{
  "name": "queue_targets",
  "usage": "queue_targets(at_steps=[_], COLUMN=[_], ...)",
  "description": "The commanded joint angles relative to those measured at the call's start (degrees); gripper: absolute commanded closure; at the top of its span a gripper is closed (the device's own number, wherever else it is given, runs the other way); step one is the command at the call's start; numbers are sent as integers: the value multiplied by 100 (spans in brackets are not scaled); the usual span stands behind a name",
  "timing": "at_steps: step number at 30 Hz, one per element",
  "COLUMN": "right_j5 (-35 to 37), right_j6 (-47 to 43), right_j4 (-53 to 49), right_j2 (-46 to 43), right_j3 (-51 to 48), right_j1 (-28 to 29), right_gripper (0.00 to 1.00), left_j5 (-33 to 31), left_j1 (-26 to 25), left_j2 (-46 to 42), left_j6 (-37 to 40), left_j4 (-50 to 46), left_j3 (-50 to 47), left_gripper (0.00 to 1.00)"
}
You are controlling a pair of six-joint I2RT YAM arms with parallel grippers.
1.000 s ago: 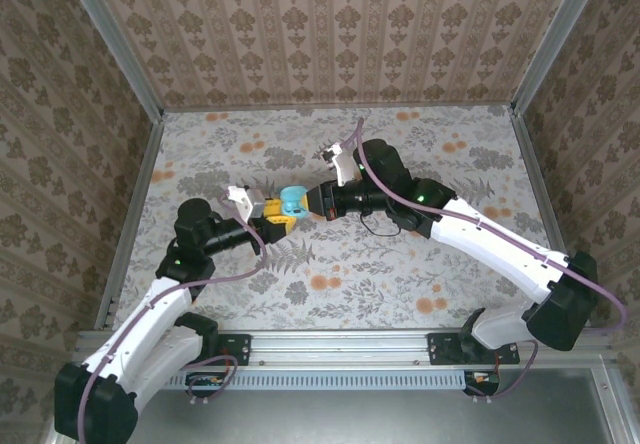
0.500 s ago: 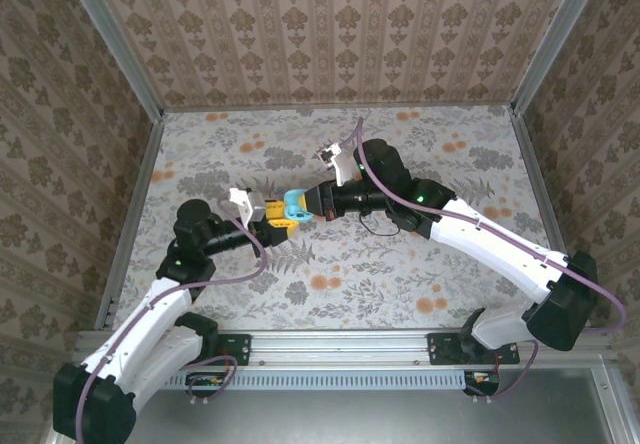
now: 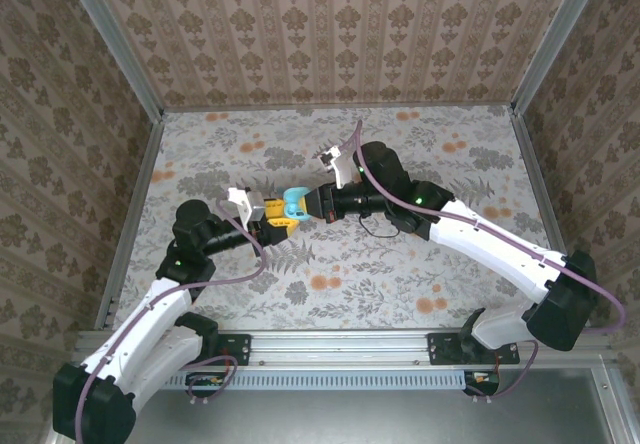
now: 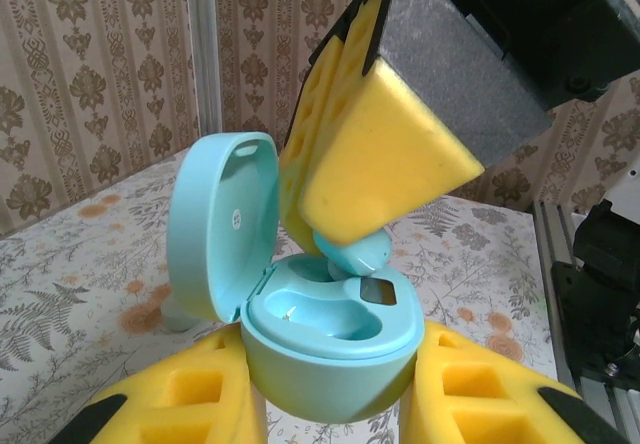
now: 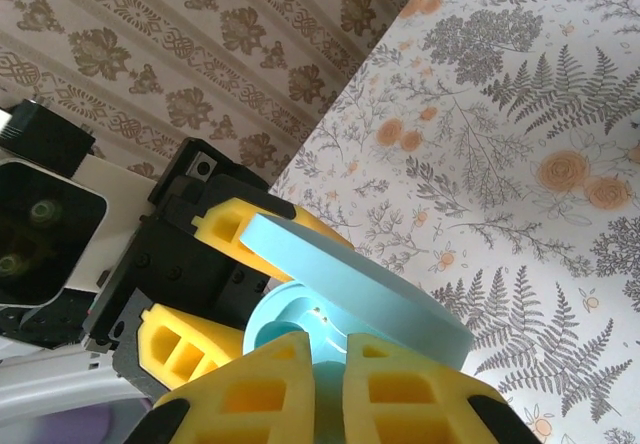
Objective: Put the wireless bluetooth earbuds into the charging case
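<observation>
The left gripper (image 3: 274, 218) pinches the light blue charging case (image 4: 330, 359) between its two yellow pads. It holds the case up in the air, above the middle of the flowery table (image 3: 400, 274). The lid (image 4: 220, 219) of the case is open and stands up on the left in the left wrist view. The right gripper (image 5: 328, 396) is on the other side of the case, right up against it. Its yellow pads are pressed together on a small blue earbud (image 4: 357, 254). The earbud is at the top of one hole in the case and touches the rim. I cannot tell if it is all the way in. Another hollow in the case is just beside it.
</observation>
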Motion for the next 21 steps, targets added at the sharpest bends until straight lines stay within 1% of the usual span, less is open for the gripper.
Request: queue_targets(at_steps=[1, 4, 11, 21], right_j5=[-116, -90, 206, 402], right_j6=[101, 112, -46, -237], right_j4=[130, 110, -214, -618], right_j2=[-62, -79, -91, 8], right_j3=[-154, -185, -94, 277], right_j1=[43, 45, 45, 44], right_gripper=[89, 88, 75, 66], left_j5=[135, 133, 131, 113], left_j1=[-79, -84, -96, -132], left_j2=[-85, -85, -76, -67], left_j6=[-78, -73, -71, -60], left_j4=[293, 293, 303, 291], left_j3=[121, 138, 156, 139], left_gripper=[76, 76, 76, 76])
